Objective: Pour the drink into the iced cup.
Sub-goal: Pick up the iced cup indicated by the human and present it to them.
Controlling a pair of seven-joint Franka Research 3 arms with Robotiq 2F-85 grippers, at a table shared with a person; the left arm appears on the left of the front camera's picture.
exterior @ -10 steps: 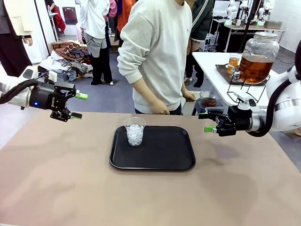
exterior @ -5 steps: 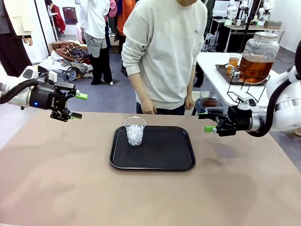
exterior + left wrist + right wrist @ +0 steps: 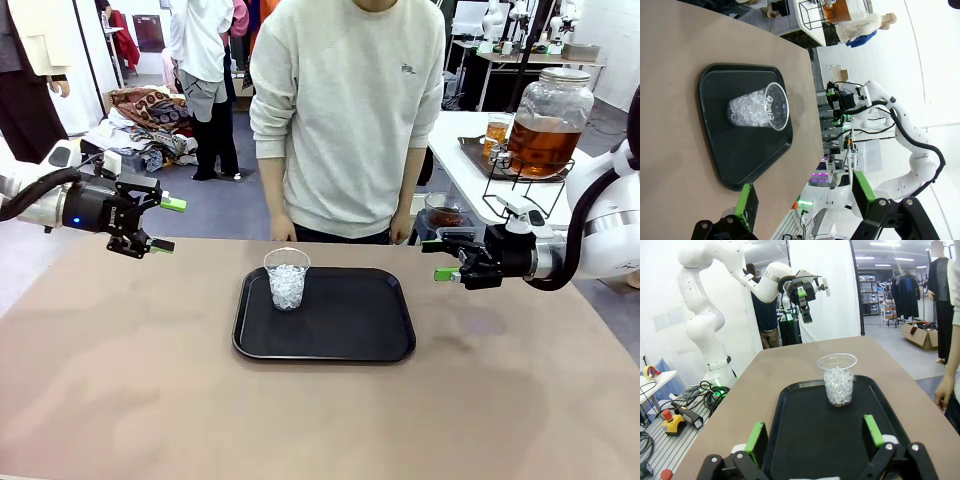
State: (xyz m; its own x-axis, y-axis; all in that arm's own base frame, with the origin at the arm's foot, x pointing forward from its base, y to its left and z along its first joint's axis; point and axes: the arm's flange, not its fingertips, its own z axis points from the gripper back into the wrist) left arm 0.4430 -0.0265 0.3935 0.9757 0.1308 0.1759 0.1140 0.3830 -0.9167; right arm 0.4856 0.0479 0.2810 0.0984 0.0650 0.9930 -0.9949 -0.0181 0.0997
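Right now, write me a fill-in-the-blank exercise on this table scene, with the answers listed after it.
1. The clear cup on the black tray holds only ____.
2. The left gripper and the right gripper both hang above the table with their jaws ____.
3. In the front view, the cup stands toward the tray's ____ side.

Missing words: ice; open; left
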